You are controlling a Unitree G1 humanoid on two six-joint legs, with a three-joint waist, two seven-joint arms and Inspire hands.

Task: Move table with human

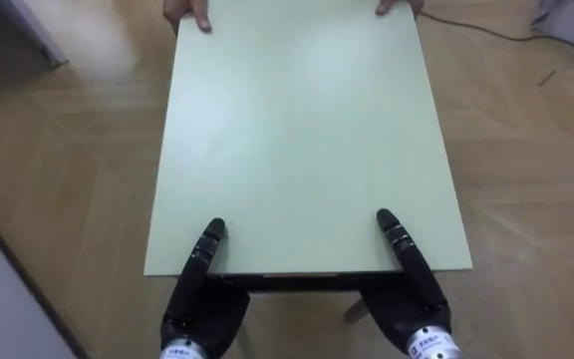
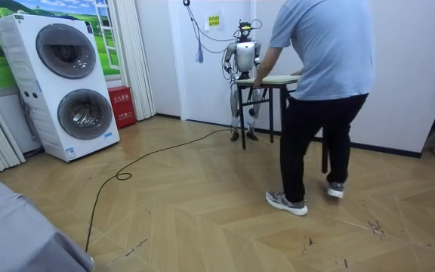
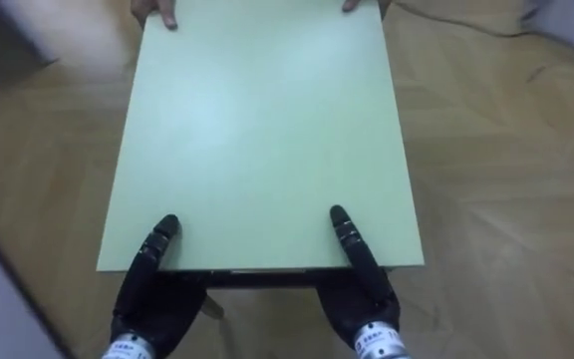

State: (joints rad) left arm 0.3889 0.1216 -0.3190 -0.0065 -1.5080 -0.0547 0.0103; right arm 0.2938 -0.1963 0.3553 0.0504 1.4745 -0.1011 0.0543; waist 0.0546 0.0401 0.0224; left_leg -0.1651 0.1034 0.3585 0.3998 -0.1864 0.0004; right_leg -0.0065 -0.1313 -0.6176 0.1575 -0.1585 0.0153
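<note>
A pale green rectangular table [image 1: 307,130] stretches away from me over the wooden floor. My left hand [image 1: 202,299] grips its near edge at the left, thumb flat on top and fingers under the board. My right hand [image 1: 412,299] holds the near edge at the right the same way. A person's hands [image 1: 189,15] hold the two far corners. In the room view the person [image 2: 323,68], in a blue shirt and black trousers, leans over the table [image 2: 282,78] facing me, while I stand close to the white wall behind me.
A stacked washer and dryer [image 2: 66,83] stands against the room view's left wall, with a red box [image 2: 119,106] beside it. A grey surface [image 2: 13,234] fills the lower left corner. Open wooden floor [image 2: 202,196] lies in front of the person.
</note>
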